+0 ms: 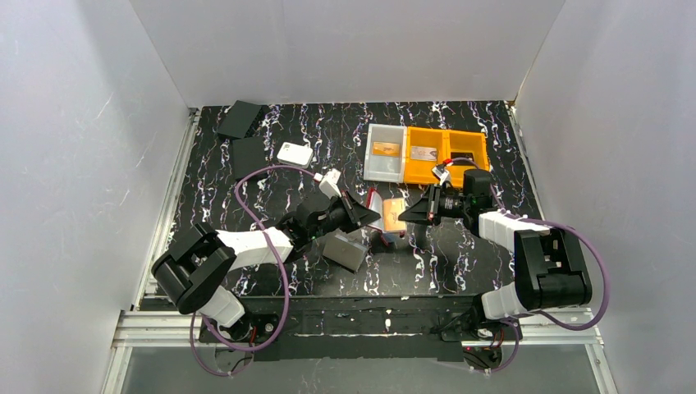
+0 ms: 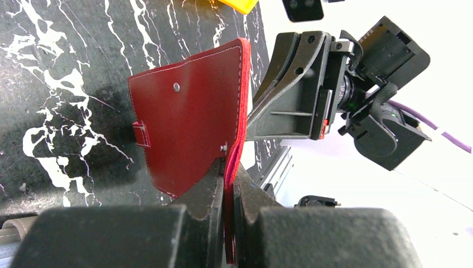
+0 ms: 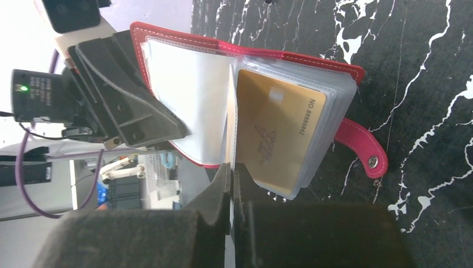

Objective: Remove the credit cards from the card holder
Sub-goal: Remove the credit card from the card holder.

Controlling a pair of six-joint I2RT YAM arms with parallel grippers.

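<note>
- Left jaws are clamped on the edge of the holder's (image 2: 189,117) red cover, keeping it upright at mid-counter between the two arms, pages fanned toward the right arm.
- Right jaws are pressed together on the free edge of a clear sleeve (image 3: 233,134) near the middle of the pages.
- The gold card (image 3: 276,134) sits in the sleeve just beside that pinch, on the tab (image 3: 362,151) side. I cannot tell whether a card edge lies inside the pinch or only plastic.
- What look like three cards lie at the far side of the counter (image 1: 328,139): one (image 1: 386,148) in the pale bin (image 1: 384,170), one (image 1: 423,153) in each of the two orange bins (image 1: 468,167). So the job seems partly done.
- Risk: if only plastic is caught, a pull would drag the whole sleeve — straining or tearing it at the stitched spine while the card stays put.
- Risk: the left hold is on a thin strip of cover. A hard or skewed tug from the right could slide the holder free or twist it, and it would drop.
- Risk: a slick card held by a sliver may slip out partway and fall to the counter.
- Risk: both sets of jaws work very near each other — a careless withdrawal path could knock them together.
</note>
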